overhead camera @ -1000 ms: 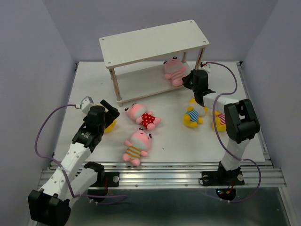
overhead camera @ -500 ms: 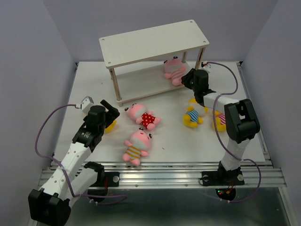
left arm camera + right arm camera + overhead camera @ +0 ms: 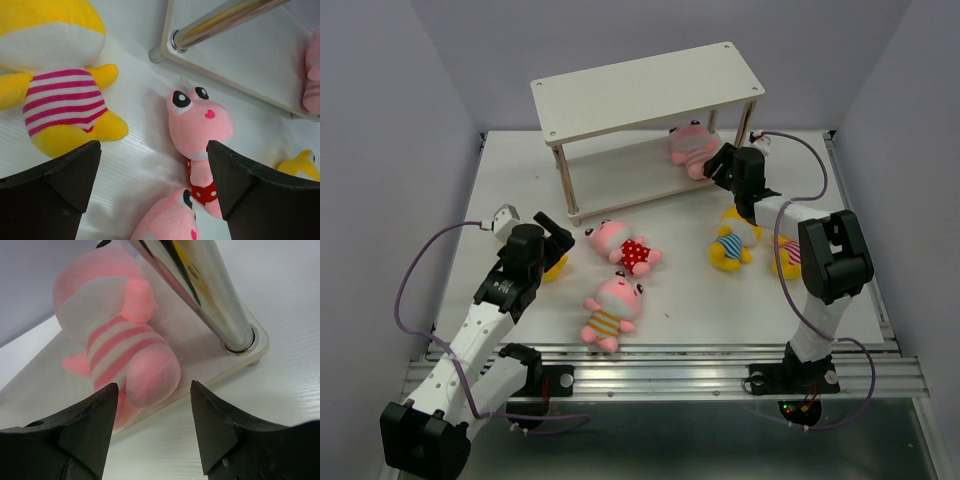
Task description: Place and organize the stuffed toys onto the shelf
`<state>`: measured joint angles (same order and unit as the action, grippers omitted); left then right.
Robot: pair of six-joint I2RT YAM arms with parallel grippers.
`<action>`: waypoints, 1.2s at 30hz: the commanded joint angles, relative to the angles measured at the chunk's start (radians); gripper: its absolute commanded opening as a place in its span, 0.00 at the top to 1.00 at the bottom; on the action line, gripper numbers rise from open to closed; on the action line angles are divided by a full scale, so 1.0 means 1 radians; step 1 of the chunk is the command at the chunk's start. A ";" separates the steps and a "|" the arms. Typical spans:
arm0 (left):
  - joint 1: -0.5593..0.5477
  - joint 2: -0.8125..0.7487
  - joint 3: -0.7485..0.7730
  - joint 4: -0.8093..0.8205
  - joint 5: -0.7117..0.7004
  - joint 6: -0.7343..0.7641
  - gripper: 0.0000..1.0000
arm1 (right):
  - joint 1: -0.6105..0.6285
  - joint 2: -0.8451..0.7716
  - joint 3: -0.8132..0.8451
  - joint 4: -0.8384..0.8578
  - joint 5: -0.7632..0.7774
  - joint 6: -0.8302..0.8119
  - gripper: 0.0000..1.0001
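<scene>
The off-white shelf (image 3: 650, 85) stands at the back of the table. A pink striped toy (image 3: 690, 148) lies on its lower board (image 3: 210, 357), beside a chrome leg (image 3: 215, 295). My right gripper (image 3: 722, 166) is just in front of that toy (image 3: 120, 350), open, with nothing between its fingers. My left gripper (image 3: 556, 236) hangs wide open over the table, above a yellow striped toy (image 3: 60, 95) and a pink polka-dot toy (image 3: 200, 125). Another pink striped toy (image 3: 610, 310) lies nearer the front.
A yellow toy with blue stripes (image 3: 732, 240) lies right of centre. Another yellow toy (image 3: 785, 255) is partly hidden behind the right arm. The shelf's upper board holds nothing. Grey walls close in both sides of the table.
My right gripper has opened in front of the pink striped toy, which stays on the lower board. The left arm has not moved.
</scene>
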<state>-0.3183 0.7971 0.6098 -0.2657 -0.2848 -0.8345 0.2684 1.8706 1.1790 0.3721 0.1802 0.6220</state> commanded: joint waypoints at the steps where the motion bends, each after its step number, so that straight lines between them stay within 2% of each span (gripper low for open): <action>1: 0.005 -0.019 0.018 0.023 -0.001 0.014 0.01 | -0.005 -0.057 0.036 0.007 0.019 -0.015 0.33; 4: 0.005 -0.025 0.019 0.014 -0.001 0.011 0.01 | -0.005 -0.091 0.018 -0.004 0.015 -0.021 0.21; 5: 0.005 -0.026 0.021 0.011 -0.001 0.011 0.01 | -0.005 -0.105 0.010 -0.009 0.008 -0.024 0.10; 7: 0.005 -0.033 0.024 0.003 0.003 0.009 0.01 | -0.005 -0.148 -0.019 -0.016 0.001 -0.034 0.01; 8: 0.005 -0.038 0.024 -0.006 0.004 0.009 0.01 | -0.005 -0.165 -0.028 -0.033 -0.001 -0.038 0.00; 13: 0.005 -0.048 0.021 -0.035 0.038 0.008 0.01 | -0.005 -0.290 -0.117 -0.088 -0.015 -0.045 0.00; 17: 0.005 -0.067 0.002 -0.061 0.078 -0.002 0.01 | -0.005 -0.437 -0.211 -0.220 -0.062 -0.030 0.00; 20: 0.005 -0.082 -0.021 -0.058 0.113 -0.003 0.01 | 0.043 -0.514 -0.251 -0.314 -0.171 -0.065 0.00; 24: 0.005 -0.082 -0.033 -0.049 0.169 0.009 0.01 | 0.162 -0.586 -0.315 -0.335 -0.332 -0.221 0.00; 29: 0.005 -0.079 -0.048 -0.009 0.226 0.009 0.01 | 0.248 -0.524 -0.340 -0.322 -0.511 -0.303 0.00; 36: 0.005 -0.070 -0.065 -0.003 0.259 0.000 0.01 | 0.313 -0.337 -0.275 -0.289 -0.516 -0.294 0.00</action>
<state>-0.3183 0.7307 0.5591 -0.3023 -0.0536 -0.8391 0.5606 1.4689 0.8562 0.0509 -0.2825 0.3515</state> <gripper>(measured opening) 0.986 0.997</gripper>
